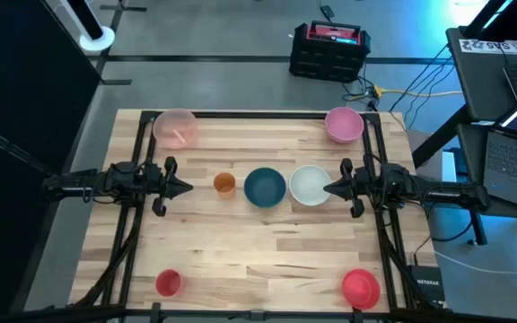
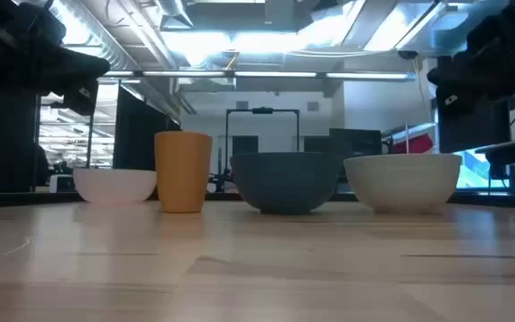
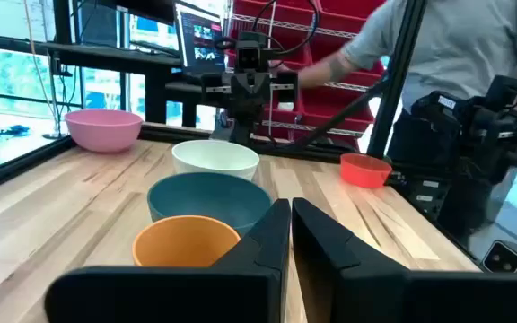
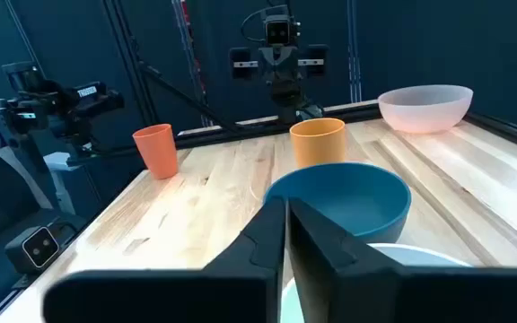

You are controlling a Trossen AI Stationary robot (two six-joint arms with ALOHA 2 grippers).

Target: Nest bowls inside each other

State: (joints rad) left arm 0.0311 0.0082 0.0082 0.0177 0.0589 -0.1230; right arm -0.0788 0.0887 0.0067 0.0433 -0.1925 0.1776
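From the high view I see my left pincer (image 1: 187,187) pinched tight with nothing in it, at the desk's (image 1: 267,260) left side, its tip aimed at the orange cup (image 1: 224,184). My right pincer (image 1: 329,188) is likewise pinched tight on nothing, its tip just beside the white-mint bowl (image 1: 310,186). Orange cup, dark teal bowl (image 1: 265,187) and white-mint bowl sit in a row between the two. The light pink bowl (image 1: 175,126) is at the far left corner, the mauve-pink bowl (image 1: 344,124) at the far right, the small red cup (image 1: 169,283) near left, the red bowl (image 1: 361,286) near right.

In the low view the row stands upright, none nested; the teal and white-mint bowls look about touching.

My left wrist view shows the fingers (image 3: 267,242) pressed together in front of the orange cup, and a person in a grey shirt (image 3: 456,45) beyond the desk.

My right wrist view shows the fingers (image 4: 312,242) together over the white-mint bowl's rim, the teal bowl just ahead.
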